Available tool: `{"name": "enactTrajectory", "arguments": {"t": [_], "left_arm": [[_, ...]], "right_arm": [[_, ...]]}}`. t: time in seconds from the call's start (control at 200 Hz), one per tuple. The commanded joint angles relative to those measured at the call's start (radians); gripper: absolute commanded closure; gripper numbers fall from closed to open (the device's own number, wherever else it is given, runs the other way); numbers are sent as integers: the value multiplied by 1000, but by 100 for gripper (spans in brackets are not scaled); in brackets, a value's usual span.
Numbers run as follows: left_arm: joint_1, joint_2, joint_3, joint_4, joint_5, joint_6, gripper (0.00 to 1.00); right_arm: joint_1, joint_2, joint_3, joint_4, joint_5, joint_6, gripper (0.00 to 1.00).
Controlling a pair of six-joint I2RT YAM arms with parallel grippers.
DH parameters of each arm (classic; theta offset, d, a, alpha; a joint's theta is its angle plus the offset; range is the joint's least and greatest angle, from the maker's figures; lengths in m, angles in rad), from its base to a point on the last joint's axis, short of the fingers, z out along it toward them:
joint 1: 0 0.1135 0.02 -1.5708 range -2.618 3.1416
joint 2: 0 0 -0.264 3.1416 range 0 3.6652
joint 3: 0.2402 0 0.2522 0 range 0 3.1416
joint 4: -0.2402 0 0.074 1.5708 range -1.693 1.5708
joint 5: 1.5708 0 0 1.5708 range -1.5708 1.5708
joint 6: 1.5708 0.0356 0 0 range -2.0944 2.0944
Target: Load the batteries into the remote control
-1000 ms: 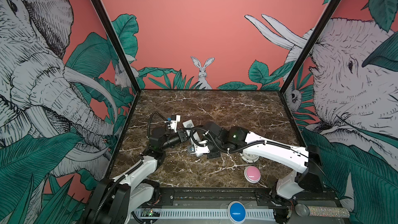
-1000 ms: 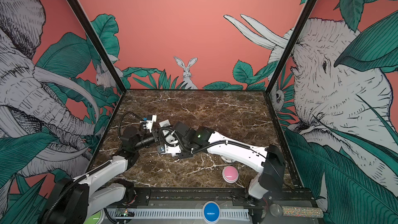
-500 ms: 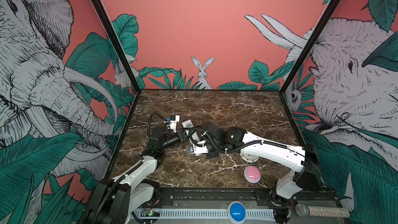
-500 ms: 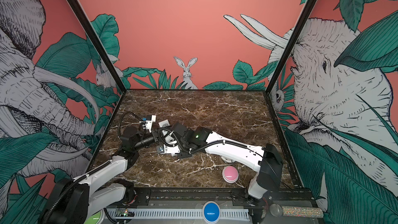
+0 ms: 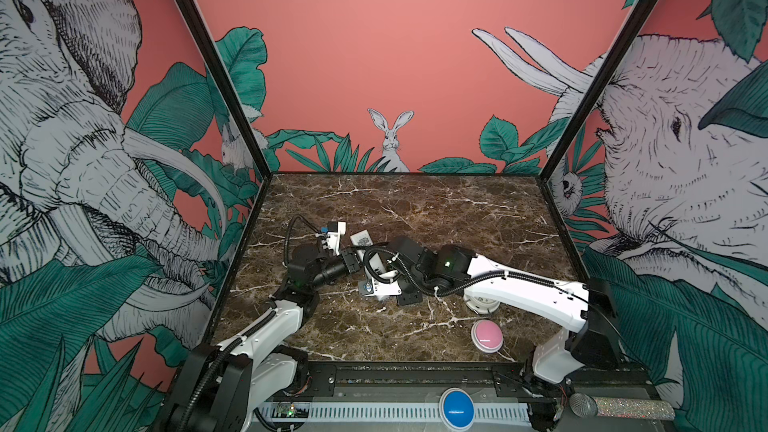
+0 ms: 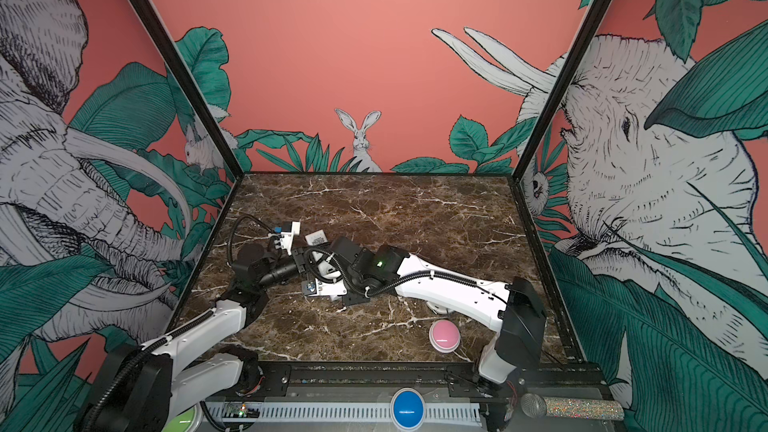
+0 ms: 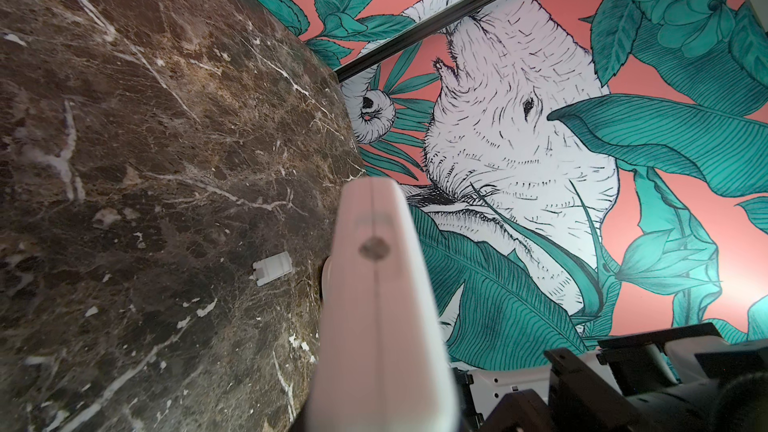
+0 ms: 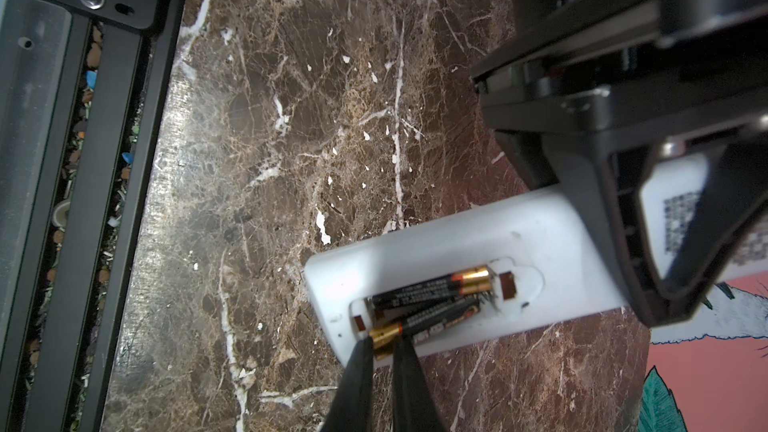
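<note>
We find the remote control [image 8: 457, 238] left of centre in both top views. It is back side up, and the left end effector [image 5: 353, 263] is clamped narrow toward its end away from the battery bay. Its battery bay is uncovered. An inner battery [image 8: 432, 288] lies along the bay, and a slanted battery [image 8: 436, 317] crosses beside it, its gold end poking past the bay's rim. The right end effector [image 8: 382, 344] is drawn narrow, its two black tips pinching that gold end. The remote's bay end points toward the black front rail [image 8: 120, 160], with a band of bare marble between them. Behind the arms, the table [image 5: 415, 209] runs open to the back wall and to the right wall. A small white cover [image 7: 272, 268] lies flat on the marble, apart from the remote. Toward the lower right of the table, a round white clock [image 5: 482, 305] sits half under the right arm, and a pink button [image 5: 486, 336] sits near the front edge. Against a second ago, the right arm has edged slightly toward the left of the frame and its tips have closed a touch. The left arm and the remote have kept their place. A sticker [image 8: 681, 218] on the remote's back carries a square code. We cannot read the print on the batteries.
</note>
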Motion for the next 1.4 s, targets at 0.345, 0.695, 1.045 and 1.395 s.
{"name": "enactTrajectory", "arguments": {"t": [0.345,0.695,1.045,1.395], "left_arm": [[-6,-24,2,65,46,-30,100],[-6,-21,2,66,68,-33,100],[-7,-6,6,87,95,-41,100],[-8,-2,12,94,108,-46,100]], "right_arm": [[4,20,19,63,28,6,89],[6,31,26,53,31,-7,89],[14,54,44,44,47,-17,90],[15,74,53,51,50,-22,90]]}}
